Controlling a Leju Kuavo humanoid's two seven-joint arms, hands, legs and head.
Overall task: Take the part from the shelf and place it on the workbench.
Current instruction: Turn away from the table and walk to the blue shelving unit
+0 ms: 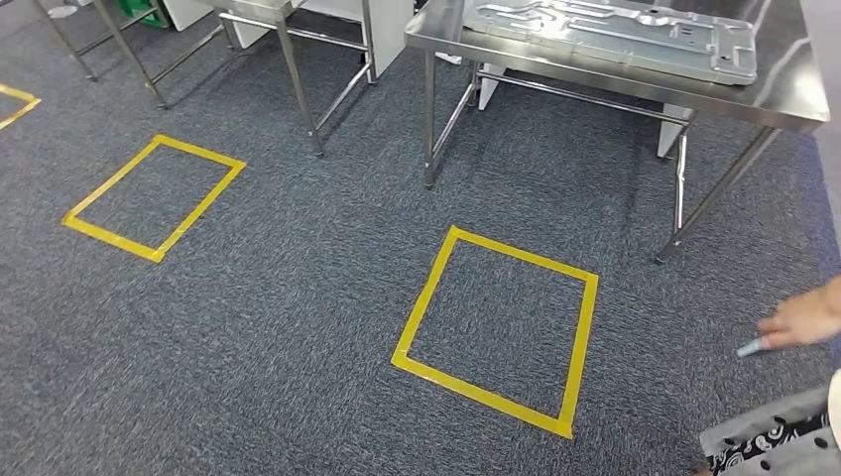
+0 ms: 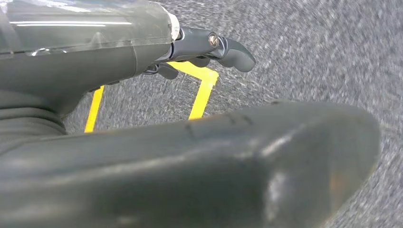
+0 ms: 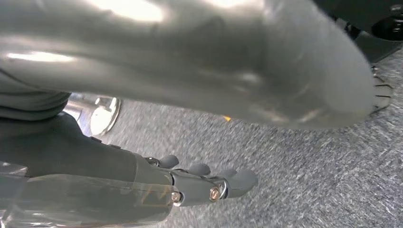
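1. Nearest the left wrist camera is the thick grey thumb (image 2: pixel 228 166) of the left hand (image 2: pixel 157 95); its darker fingers (image 2: pixel 228 50) reach out loosely apart over the grey carpet (image 2: pixel 309 57), with nothing between them.
2. Likewise the right hand (image 3: pixel 180 142) hangs over the carpet, its fingers (image 3: pixel 223 183) held slightly apart and lightly curled, holding nothing.
3. Beyond the hands, the head view shows yellow tape squares (image 1: pixel 496 327) on the floor.
4. Farther out stands a steel workbench (image 1: pixel 783 104), and a flat silver metal part (image 1: pixel 615 35) lies on its top.
5. A person's hand (image 1: pixel 803 317) holding a small object shows at the right edge.
6. Judging by this, either that plate is the task's part and the placing is done, or a fresh cycle is beginning; no shelf appears, so the stage cannot be told for sure.
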